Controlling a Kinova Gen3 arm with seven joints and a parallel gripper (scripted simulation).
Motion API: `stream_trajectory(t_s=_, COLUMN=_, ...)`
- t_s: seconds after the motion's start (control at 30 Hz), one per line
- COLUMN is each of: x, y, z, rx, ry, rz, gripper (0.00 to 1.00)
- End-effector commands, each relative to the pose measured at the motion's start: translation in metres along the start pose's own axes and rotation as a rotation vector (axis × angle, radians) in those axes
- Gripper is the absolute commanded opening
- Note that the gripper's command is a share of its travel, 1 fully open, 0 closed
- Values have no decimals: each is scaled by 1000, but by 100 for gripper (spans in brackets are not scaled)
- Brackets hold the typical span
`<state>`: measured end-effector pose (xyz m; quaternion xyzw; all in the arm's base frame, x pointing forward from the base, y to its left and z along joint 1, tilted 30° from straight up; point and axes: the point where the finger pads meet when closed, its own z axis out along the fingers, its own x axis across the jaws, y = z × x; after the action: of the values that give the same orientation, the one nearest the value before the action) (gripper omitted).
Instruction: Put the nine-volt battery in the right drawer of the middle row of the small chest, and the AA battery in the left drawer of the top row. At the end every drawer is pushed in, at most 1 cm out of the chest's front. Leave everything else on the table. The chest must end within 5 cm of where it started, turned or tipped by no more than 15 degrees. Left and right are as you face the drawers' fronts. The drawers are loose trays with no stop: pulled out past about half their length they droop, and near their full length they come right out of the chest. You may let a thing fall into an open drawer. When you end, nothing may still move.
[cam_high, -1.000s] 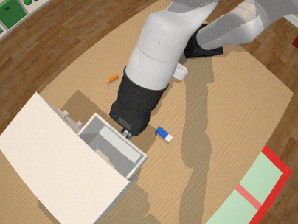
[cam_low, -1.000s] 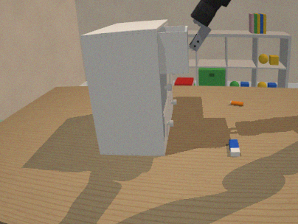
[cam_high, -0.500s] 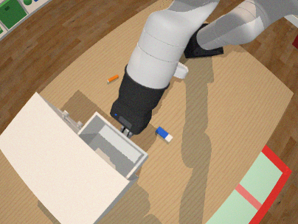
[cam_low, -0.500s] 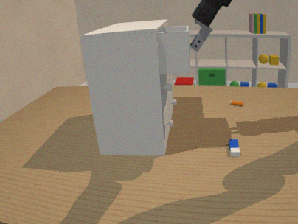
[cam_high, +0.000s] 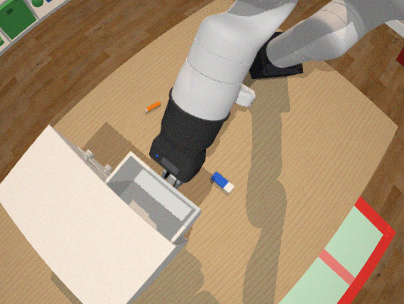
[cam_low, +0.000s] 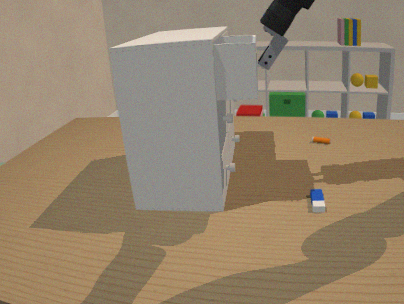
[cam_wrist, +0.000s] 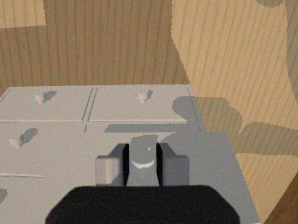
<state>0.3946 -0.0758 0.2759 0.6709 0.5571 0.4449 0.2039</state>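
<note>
The top-row left drawer (cam_high: 165, 195) (cam_low: 239, 70) (cam_wrist: 212, 165) stands well out of the chest (cam_high: 85, 215) (cam_low: 172, 125) and looks level. My gripper (cam_high: 171, 179) (cam_low: 264, 65) (cam_wrist: 142, 158) is partly open at its front. The knob (cam_wrist: 142, 156) lies between the fingers, with no clear grip on it. The middle-row right drawer appears in. The orange AA battery (cam_high: 153, 106) (cam_low: 321, 140) lies on the table before the chest's right side. A blue-and-white block (cam_high: 222, 182) (cam_low: 317, 200), apparently the nine-volt battery, lies before its left side.
Lower drawer knobs (cam_wrist: 40, 97) (cam_wrist: 142, 95) (cam_wrist: 17, 141) stick out of the chest's front. A red-edged green mat (cam_high: 367, 215) lies beyond the table's side. A shelf (cam_low: 325, 46) stands behind. The arm rises over the table from its black base (cam_high: 275, 67).
</note>
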Motion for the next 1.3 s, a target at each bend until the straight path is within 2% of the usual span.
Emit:
stream_trajectory(t_s=0.0, x=0, y=0, z=0, rx=-1, ry=-1, rz=0, gripper=55)
stream_trajectory(t_s=0.1, x=0, y=0, z=0, rx=-1, ry=-1, rz=0, gripper=61)
stream_trajectory(t_s=0.13, x=0, y=0, z=0, rx=-1, ry=-1, rz=0, gripper=67)
stream_trajectory(t_s=0.47, x=0, y=-1, z=-1, rx=-1, ry=-1, rz=0, gripper=67)
stream_trajectory(t_s=0.87, x=0, y=-39, z=-28, rx=-1, ry=-1, rz=0, gripper=67)
stream_trajectory(t_s=1.27, x=0, y=-44, z=-34, rx=-1, ry=-1, rz=0, gripper=67)
